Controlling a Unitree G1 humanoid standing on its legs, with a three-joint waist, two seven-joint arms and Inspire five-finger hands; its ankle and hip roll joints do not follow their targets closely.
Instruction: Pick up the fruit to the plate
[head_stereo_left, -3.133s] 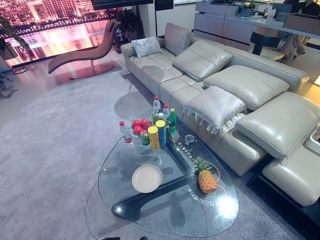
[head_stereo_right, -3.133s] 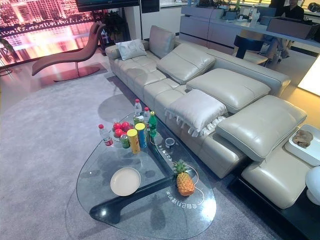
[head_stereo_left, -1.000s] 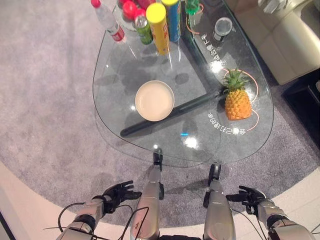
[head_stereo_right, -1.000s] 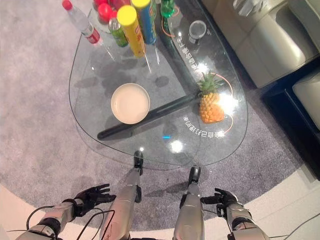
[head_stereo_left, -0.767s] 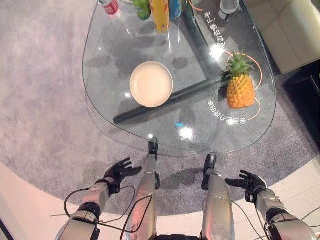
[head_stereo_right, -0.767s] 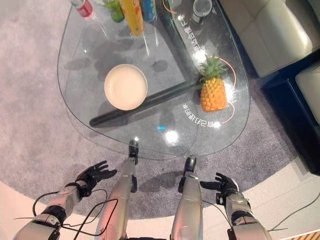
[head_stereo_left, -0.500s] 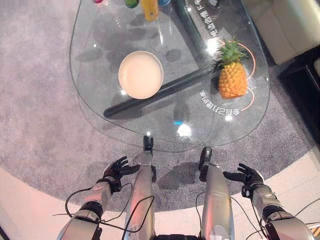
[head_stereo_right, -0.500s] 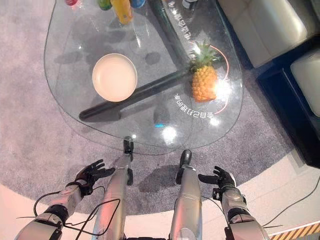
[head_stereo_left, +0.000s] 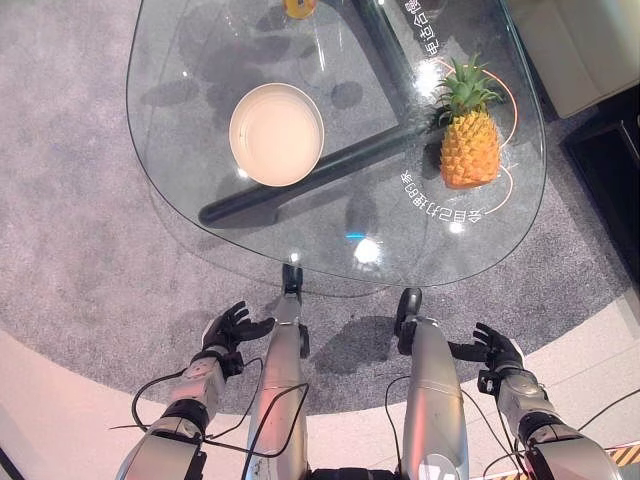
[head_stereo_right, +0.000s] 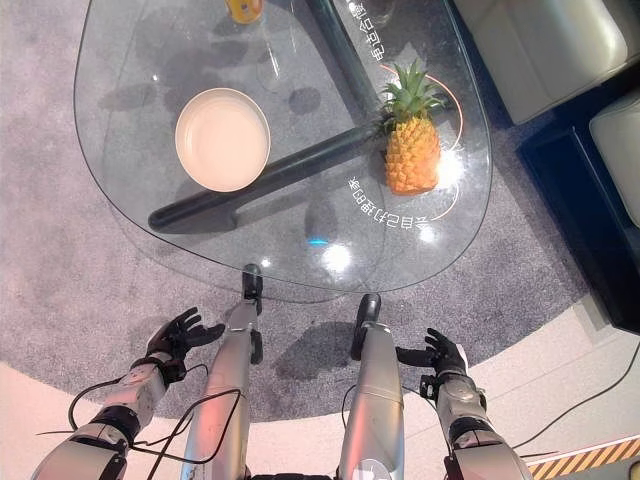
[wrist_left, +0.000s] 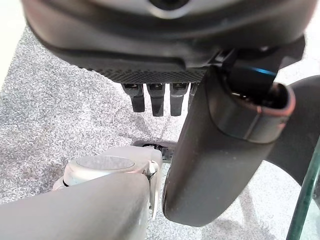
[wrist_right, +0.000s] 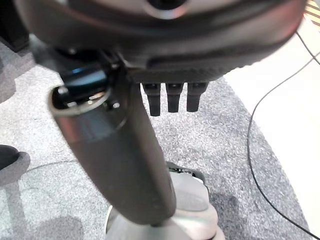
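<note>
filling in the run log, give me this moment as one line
stage: pre-reach | pineapple: on its side on glass table, untouched | plate: empty | left hand: open, low | right hand: open, low

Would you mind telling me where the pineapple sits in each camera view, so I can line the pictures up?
Left eye view: the pineapple lies upper right, on the glass table.
Right eye view: upper centre-right, to the right of the plate.
Left wrist view: not in it.
Right wrist view: not in it.
Shared landmark: the plate, left of the pineapple in both eye views.
</note>
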